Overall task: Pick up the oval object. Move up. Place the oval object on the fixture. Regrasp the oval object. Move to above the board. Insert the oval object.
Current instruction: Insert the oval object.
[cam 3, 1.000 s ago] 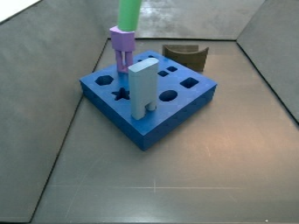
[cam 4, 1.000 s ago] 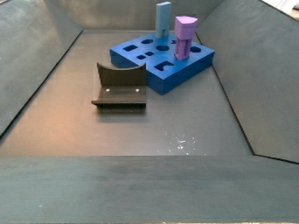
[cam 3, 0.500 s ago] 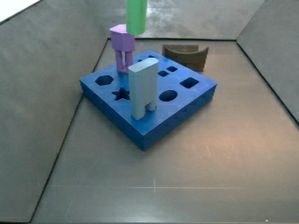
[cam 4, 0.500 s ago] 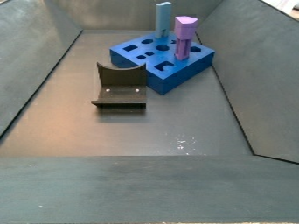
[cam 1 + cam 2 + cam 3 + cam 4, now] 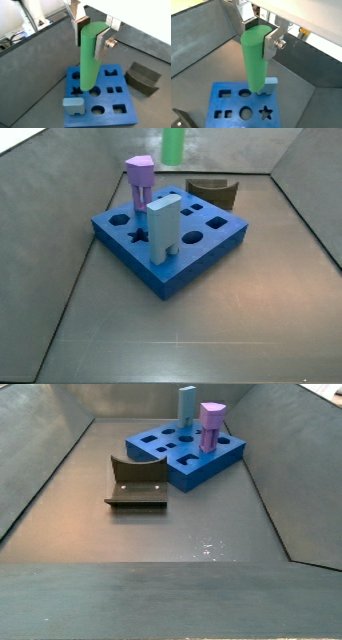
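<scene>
In both wrist views my gripper (image 5: pixel 91 34) (image 5: pixel 256 40) is shut on the top end of the oval object (image 5: pixel 90 57) (image 5: pixel 254 62), a long bright green peg hanging upright. It hangs high above the blue board (image 5: pixel 100 102) (image 5: pixel 238 102). In a side view only the peg's lower end (image 5: pixel 174 146) shows at the top edge, above and behind the board (image 5: pixel 201 253), and the gripper is out of frame. The dark fixture (image 5: pixel 214 193) (image 5: pixel 136 482) (image 5: pixel 143 79) stands on the floor beside the board.
A purple peg (image 5: pixel 139 183) (image 5: pixel 211 429) and a light-blue peg (image 5: pixel 162 228) (image 5: pixel 186 414) stand upright in the board (image 5: pixel 187 469). Several other shaped holes in its top face are open. Grey walls slope up around the floor.
The green peg has moved to the right along the top of a side view, towards the fixture's side, still held. Board, pegs and fixture have not moved.
</scene>
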Controlling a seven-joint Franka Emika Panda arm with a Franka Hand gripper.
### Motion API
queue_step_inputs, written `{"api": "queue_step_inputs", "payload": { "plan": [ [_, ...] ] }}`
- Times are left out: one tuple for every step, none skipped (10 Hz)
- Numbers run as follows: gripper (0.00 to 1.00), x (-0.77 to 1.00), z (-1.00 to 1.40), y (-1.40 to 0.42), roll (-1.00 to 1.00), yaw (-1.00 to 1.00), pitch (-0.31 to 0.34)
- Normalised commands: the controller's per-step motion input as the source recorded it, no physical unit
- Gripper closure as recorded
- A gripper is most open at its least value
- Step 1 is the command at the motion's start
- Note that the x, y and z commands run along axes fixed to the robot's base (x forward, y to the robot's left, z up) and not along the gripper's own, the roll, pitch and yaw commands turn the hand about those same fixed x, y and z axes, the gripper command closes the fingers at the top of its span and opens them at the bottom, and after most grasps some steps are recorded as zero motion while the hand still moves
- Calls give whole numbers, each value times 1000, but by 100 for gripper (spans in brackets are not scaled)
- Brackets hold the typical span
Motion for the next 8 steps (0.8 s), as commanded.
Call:
{"api": "queue_step_inputs", "payload": {
  "plan": [
    [100,817,-154,240,0,-397,0],
    [100,700,-243,146,0,-511,0],
    [100,606,-329,123,0,-603,0],
    [100,586,-409,103,0,-620,-10],
    [100,560,-457,54,0,-629,-13],
    [100,503,-537,26,24,-671,-4],
    [100,363,-551,0,20,-760,0],
    [100,234,-631,-34,19,-809,0]
  ]
}}
